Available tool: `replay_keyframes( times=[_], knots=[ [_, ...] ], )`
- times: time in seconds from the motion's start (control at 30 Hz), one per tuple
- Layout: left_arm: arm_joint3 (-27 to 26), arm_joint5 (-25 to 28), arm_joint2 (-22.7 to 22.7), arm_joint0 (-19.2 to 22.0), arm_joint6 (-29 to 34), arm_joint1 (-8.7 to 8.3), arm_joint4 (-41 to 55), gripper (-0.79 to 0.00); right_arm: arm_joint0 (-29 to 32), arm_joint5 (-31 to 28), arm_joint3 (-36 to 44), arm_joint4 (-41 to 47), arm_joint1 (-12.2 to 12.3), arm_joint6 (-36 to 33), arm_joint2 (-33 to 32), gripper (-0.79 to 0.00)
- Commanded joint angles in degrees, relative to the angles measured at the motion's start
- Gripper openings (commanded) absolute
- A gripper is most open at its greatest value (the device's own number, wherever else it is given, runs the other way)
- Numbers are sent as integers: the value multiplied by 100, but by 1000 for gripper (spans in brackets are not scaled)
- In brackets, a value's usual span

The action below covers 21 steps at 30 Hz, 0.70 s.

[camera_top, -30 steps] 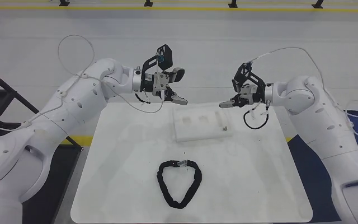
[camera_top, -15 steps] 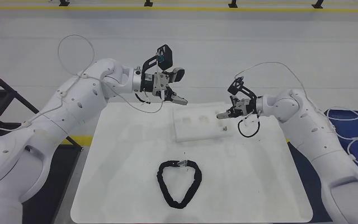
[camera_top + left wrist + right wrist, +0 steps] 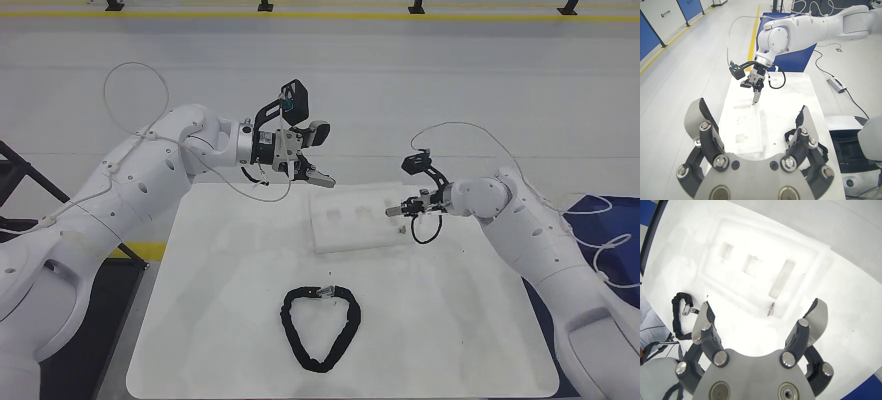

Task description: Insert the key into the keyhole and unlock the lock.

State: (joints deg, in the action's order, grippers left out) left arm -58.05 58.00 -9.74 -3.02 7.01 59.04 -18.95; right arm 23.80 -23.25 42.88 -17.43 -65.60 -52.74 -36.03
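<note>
Key (image 3: 770, 310) lies on foam tray (image 3: 757, 291) edge; right gripper (image 3: 761, 306) has dropped just above it, jaws wide open, empty. Grasp prob. next. Left gripper (image 3: 752, 106) unmoved, open, empty; chain lock (image 3: 320, 325) well apart.

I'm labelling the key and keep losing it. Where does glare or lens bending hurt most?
Right wrist view: glare whitens the foam tray and table, leaving the pocket edges faint, yet the key shows dark; the table edge bows from the wide lens. Top view: even light, key a mere speck.
</note>
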Motion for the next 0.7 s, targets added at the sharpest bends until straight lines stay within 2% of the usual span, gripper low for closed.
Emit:
replay_keyframes(
  times=[0.0, 0.1, 0.2, 0.67],
  knots=[
    [0, 0, 0, 0, 0, 0, 0, 0, -26, 146, -99, 106, -57, -152, 26, 0],
    [0, 0, 0, 0, 0, 0, 0, 0, -116, 315, -229, 114, -143, -358, 92, 0],
    [0, 0, 0, 0, 0, 0, 0, 0, -183, 586, -366, 217, -241, -838, 181, 0],
    [0, 0, 0, 0, 0, 0, 0, 0, -183, 586, -366, 217, -241, -838, 181, 0]
  ],
)
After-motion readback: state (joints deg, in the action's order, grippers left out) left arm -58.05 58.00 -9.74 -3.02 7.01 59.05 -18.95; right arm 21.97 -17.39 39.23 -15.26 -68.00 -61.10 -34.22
